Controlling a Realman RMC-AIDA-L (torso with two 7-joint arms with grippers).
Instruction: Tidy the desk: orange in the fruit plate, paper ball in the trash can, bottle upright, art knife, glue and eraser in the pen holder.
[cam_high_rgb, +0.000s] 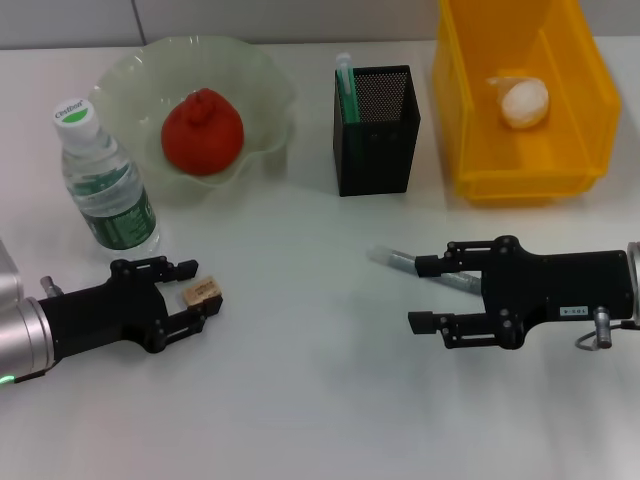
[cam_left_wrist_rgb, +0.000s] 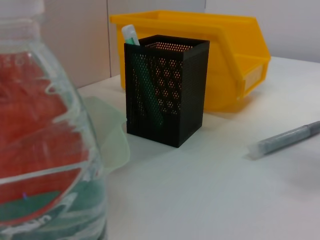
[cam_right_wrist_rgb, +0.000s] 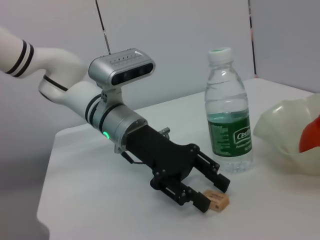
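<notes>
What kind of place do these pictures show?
Probably a robot test desk arranged like an office desk: a plain white table against a bare wall, a black mesh pen holder, and a yellow trash can.

Glue (cam_high_rgb: 400, 262): its right end was hidden under the right gripper (cam_high_rgb: 420, 293), centre-right of the head view.
Trash can (cam_high_rgb: 575, 90): top edge cut off, upper right.

The bottle (cam_high_rgb: 105, 180) carries the only readable wording: "Cestbon" printed on its white cap and again on its green label, seen in the right wrist view. A small white sticker on the right arm's black housing is too tiny to read.
</notes>
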